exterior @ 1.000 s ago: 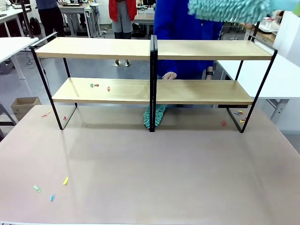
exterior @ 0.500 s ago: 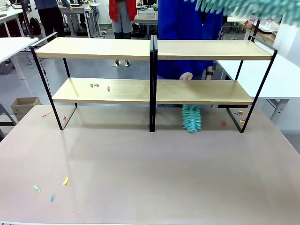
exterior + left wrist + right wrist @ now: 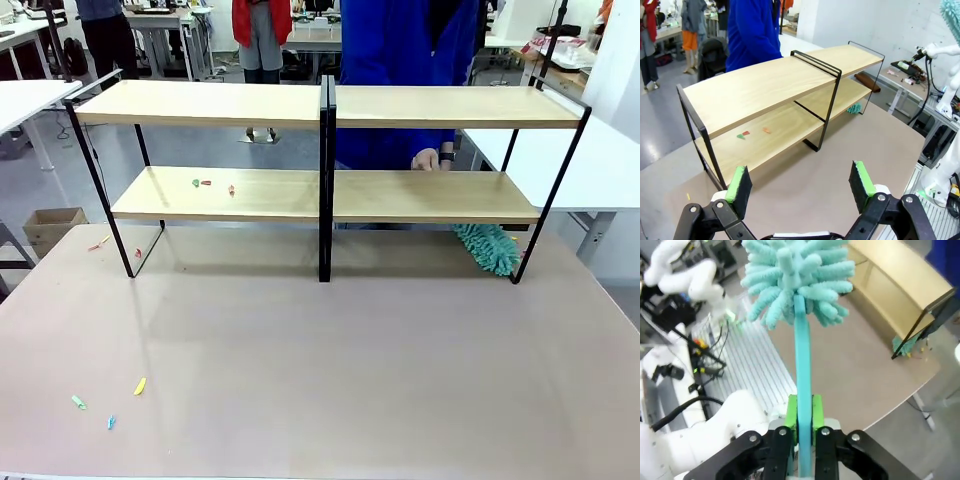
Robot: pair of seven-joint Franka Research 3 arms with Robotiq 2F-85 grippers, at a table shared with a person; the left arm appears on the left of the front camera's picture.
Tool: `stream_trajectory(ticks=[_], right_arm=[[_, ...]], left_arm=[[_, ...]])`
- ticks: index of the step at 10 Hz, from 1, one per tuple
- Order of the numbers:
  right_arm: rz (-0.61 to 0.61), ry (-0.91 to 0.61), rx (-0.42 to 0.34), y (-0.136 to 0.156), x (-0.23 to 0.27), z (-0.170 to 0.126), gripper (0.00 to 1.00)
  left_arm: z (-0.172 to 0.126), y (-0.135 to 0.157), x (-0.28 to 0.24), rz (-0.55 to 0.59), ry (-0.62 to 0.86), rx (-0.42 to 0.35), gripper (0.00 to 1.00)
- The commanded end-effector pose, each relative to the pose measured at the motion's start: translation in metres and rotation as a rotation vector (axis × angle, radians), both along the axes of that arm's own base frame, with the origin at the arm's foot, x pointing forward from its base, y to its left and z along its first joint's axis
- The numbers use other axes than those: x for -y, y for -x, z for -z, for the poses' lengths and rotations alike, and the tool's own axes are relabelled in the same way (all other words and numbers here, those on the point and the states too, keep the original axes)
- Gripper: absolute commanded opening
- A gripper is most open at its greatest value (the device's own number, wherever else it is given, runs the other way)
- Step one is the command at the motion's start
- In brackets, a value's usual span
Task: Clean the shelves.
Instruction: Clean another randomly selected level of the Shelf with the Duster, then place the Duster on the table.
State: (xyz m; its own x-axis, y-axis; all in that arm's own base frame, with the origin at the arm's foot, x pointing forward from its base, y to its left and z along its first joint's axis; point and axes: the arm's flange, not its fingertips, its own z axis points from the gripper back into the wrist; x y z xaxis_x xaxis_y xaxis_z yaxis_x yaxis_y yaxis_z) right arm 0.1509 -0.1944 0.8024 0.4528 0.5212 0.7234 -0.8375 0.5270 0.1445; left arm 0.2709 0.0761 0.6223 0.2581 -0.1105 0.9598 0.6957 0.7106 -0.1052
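1. Right now your right gripper (image 3: 804, 412) is clamped on the handle of a teal duster (image 3: 799, 277), green pads pinching the stem and the fluffy head standing straight up at the top of the right wrist frame. Keep that squeeze firm; my guess is a thin stem like this twists easily once the head drags on wood.

2. Your left gripper (image 3: 800, 182) is spread wide with nothing between the pads, low in the left wrist frame, well apart from the shelves (image 3: 775, 90).

3. The shelves (image 3: 325, 105) span the upper half of the front frame, at the far side of the table (image 3: 320, 370). Scraps (image 3: 203, 183) lie on the lower board, left of the centre post; that is where the duster is needed.

4. The person's hand (image 3: 427, 159) sits at the back of the lower board, right of centre, and a second duster (image 3: 488, 247) lies on the table under the right end of the rack. Work the left bay so you stay apart from that hand.

5. Tip the head down and sweep flat along the board toward an open edge, not into the black frame, which I think would snag the fibres.

6. More scraps (image 3: 108, 400) lie at lower left of the front frame; the task names the shelves, so leave those.
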Motion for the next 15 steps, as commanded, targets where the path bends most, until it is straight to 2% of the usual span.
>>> stream_trajectory(ticks=[1,14,15], right_arm=[[-0.046,0.055,-0.040,-0.004,-0.016,-0.002,0.13],[-0.042,0.036,-0.046,-0.006,-0.018,0.000,0.13],[-0.105,0.104,-0.078,-0.012,-0.028,-0.006,0.13]], left_arm=[[0.000,0.000,0.001,0.006,0.005,-0.001,1.00],[0.000,0.000,0.001,0.006,0.005,-0.001,1.00],[0.000,0.000,0.000,0.000,0.000,0.000,1.00]])
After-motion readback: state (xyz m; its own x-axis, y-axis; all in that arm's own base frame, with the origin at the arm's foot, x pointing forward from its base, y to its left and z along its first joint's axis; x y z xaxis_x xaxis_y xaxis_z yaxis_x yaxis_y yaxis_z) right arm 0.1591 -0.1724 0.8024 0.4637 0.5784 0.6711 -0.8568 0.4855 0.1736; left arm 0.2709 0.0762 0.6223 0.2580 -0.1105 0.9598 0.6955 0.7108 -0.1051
